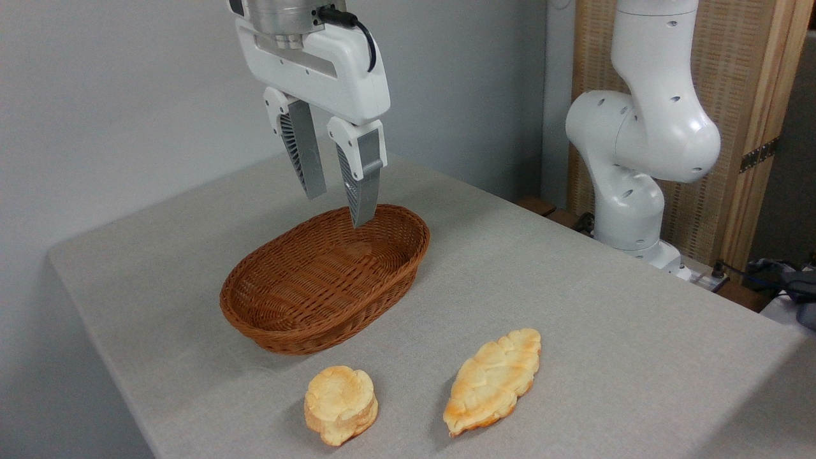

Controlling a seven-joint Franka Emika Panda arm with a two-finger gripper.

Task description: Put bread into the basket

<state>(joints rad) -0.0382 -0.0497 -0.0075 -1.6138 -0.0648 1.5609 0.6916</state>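
Observation:
The bread (491,380), a long flat golden pastry with pointed ends and a braided top, lies on the grey table toward the front. Behind it and to the left stands the oval brown wicker basket (274,312), with nothing inside. My gripper (338,207) hangs above the basket's far rim, pointing down. Its two grey fingers (362,185) stand apart with nothing between them. The gripper is well away from the bread.
A smaller round thick bun (340,403) sits left of the bread at the table's front. The arm's white base (637,166) rises at the table's right rear, before a wooden panel. Cables lie at the far right. The table edges in view are well away from both bread pieces.

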